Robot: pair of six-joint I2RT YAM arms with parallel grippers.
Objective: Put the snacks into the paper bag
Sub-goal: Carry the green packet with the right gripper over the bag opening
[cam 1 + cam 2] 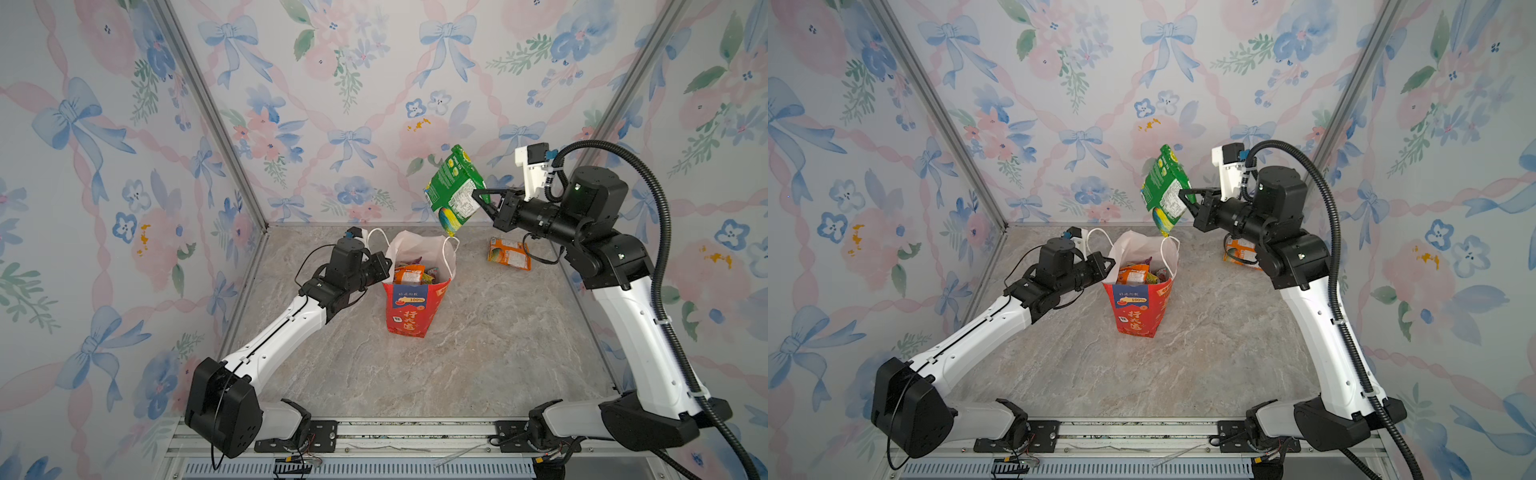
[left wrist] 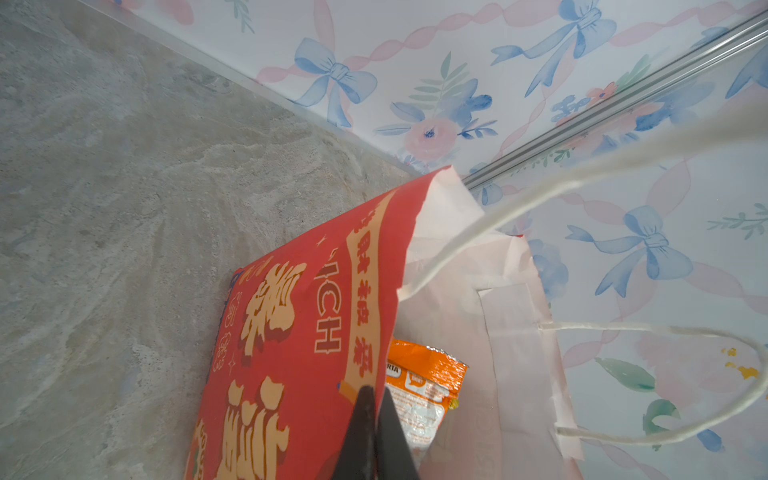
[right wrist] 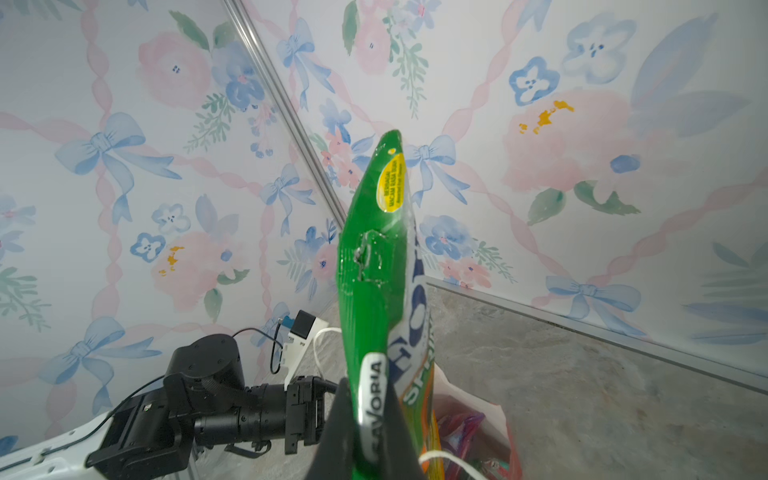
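Above paper bag (image 1: 409, 316), right gripper (image 1: 478, 195) clamps green packet (image 1: 451, 183), arm raised; left gripper (image 2: 374, 400) pinches its rim, forearm low.

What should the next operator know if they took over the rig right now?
Left claw shut on the rim of the paper bag, which stands upright and open.
Right claw shut on the green packet, in the air near the bag's mouth, not yet in.
Done: several packets inside.
Left: drop the green one in, then fetch the orange packet lying on the table.
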